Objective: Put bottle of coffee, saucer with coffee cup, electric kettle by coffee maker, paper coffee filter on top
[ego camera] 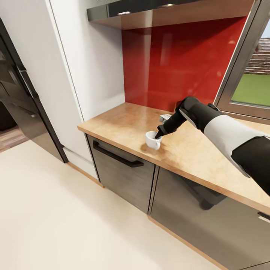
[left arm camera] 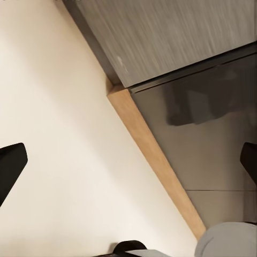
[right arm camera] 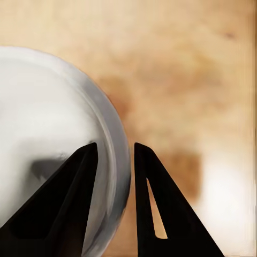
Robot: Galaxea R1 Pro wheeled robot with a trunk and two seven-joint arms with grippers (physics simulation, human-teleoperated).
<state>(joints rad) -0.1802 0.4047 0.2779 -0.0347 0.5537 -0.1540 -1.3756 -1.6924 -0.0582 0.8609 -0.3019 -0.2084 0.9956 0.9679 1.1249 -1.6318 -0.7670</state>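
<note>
A small white coffee cup (ego camera: 152,140) stands upright on the pale wood-look bench (ego camera: 123,125), near its front edge, its rim pinched between two dark fingers.

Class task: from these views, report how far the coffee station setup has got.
Done: nothing that can be confirmed here. In hand: the right gripper straddles the rim of the coffee cup, one finger inside and one outside, with the cup standing on the kitchen countertop. Left: seating the cup on a saucer beside the coffee maker, plus the other items.
</note>
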